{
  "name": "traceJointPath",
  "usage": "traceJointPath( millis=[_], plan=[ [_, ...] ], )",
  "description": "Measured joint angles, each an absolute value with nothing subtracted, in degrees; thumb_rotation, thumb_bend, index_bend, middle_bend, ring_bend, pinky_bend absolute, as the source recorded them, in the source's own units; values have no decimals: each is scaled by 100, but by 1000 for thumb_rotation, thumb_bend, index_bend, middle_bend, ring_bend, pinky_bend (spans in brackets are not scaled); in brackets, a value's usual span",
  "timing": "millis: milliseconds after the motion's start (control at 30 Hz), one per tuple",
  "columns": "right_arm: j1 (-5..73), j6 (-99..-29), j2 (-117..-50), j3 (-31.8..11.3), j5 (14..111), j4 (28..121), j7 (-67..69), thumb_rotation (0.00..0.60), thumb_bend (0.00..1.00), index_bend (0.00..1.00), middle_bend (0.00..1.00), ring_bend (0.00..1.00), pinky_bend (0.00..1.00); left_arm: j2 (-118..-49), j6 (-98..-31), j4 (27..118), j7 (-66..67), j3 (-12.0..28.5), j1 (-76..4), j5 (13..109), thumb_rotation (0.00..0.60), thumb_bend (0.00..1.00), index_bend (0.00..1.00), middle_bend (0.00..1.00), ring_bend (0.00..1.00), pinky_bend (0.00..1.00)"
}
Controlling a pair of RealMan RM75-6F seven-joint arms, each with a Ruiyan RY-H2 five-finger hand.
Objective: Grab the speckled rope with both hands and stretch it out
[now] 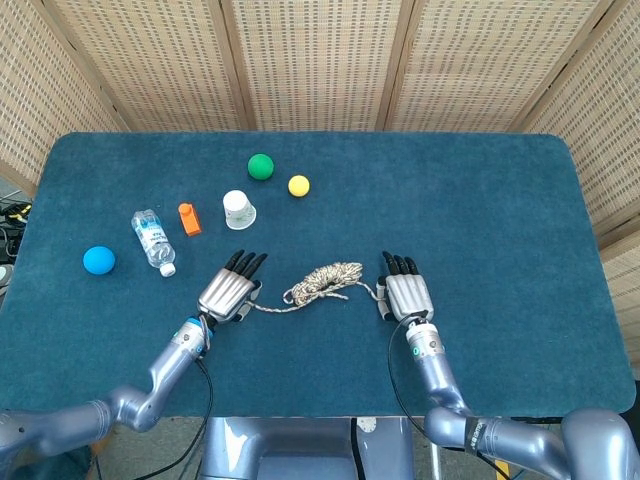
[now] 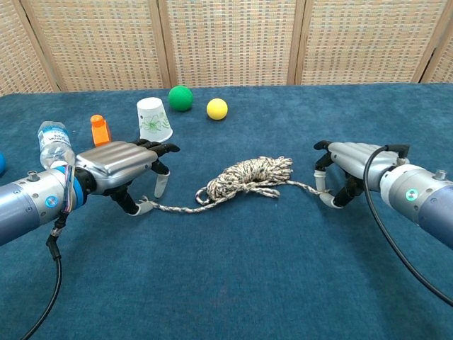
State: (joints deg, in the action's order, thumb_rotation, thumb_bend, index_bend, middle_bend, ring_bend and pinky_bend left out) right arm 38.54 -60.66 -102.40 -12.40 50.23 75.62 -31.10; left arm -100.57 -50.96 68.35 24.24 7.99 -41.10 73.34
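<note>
Both open hands, left (image 2: 119,164) and right (image 2: 352,161), touch the speckled rope's (image 2: 248,177) opposite ends.

Blue ball (image 2: 1,163) cut off by left edge in chest view, only a sliver showing. Left end of speckled rope (image 2: 244,179) tucked under left hand (image 2: 120,167), so contact between fingertips and rope hard to confirm. Right end runs under right hand (image 2: 348,166); grip hidden by palm from the head view. Label print on water bottle (image 1: 150,238) too small to read. Both forearms cropped at frame edges.
</note>
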Motion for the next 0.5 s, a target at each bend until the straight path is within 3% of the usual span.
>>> traceJointPath(
  millis=[500],
  plan=[
    [3838, -6026, -10278, -1244, 5070, 7502, -3045, 600, 445, 683, 15, 0, 0, -10170, -4984, 6746, 2627, 737, -4234, 7095, 600, 372, 539, 0, 0, 0]
  ],
)
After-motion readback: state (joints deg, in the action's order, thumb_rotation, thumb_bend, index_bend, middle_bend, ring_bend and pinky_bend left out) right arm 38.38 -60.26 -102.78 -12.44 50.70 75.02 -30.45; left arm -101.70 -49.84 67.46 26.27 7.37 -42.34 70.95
